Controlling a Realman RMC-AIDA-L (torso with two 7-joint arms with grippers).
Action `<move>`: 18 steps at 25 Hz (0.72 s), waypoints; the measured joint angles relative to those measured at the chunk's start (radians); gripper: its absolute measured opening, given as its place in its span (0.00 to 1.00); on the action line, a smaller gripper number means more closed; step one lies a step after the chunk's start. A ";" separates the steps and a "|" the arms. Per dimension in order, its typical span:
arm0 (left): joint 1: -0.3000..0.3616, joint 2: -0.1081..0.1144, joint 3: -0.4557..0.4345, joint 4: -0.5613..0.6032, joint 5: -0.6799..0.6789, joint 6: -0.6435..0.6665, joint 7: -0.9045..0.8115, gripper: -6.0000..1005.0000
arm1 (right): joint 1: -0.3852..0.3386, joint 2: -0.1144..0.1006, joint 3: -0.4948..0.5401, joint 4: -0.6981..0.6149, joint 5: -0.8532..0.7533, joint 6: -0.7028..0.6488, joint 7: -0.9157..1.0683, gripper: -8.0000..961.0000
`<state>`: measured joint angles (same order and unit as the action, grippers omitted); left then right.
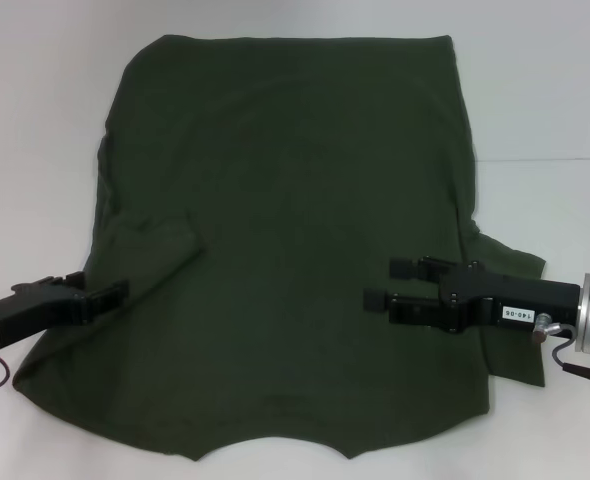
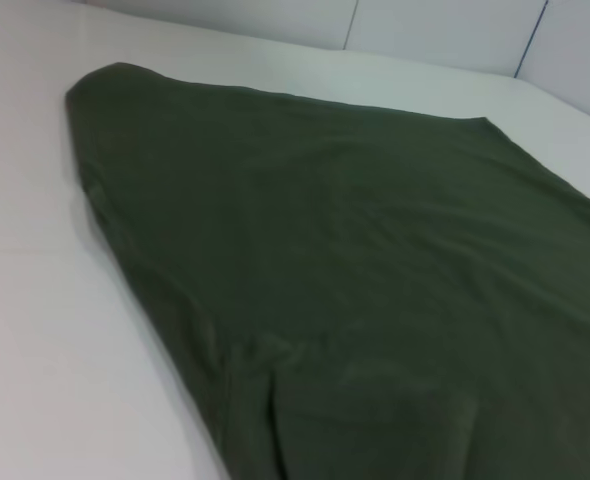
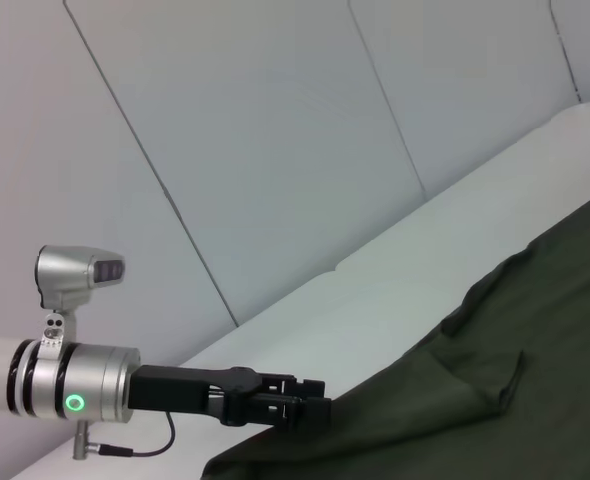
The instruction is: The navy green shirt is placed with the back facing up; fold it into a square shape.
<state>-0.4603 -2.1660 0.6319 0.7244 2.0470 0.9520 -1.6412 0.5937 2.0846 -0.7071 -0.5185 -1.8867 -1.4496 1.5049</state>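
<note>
Right hand [image 1: 385, 283] open above navy green shirt [image 1: 285, 250]; left hand [image 1: 115, 293] state unclear

The navy green shirt [image 1: 295, 250] lies flat on the white table, left sleeve folded inward.

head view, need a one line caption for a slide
Dark olive-green short-sleeved shirt spread on a white table, left pincer at its left sleeve fold, right pincer open over its right side.
</note>
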 joint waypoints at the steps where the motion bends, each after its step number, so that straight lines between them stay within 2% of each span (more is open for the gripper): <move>1: 0.000 0.000 0.000 -0.001 0.000 -0.005 0.000 0.72 | 0.000 0.000 -0.001 0.000 0.000 0.002 0.000 0.93; 8: 0.000 -0.002 0.005 -0.012 -0.001 -0.056 0.004 0.72 | 0.005 0.002 -0.002 0.001 -0.001 0.003 0.000 0.93; 18: 0.001 -0.002 0.004 -0.007 -0.001 0.006 0.004 0.72 | 0.007 0.002 -0.002 0.003 -0.004 0.003 0.010 0.93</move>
<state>-0.4594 -2.1675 0.6362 0.7169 2.0462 0.9581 -1.6368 0.6007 2.0862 -0.7088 -0.5153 -1.8908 -1.4464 1.5148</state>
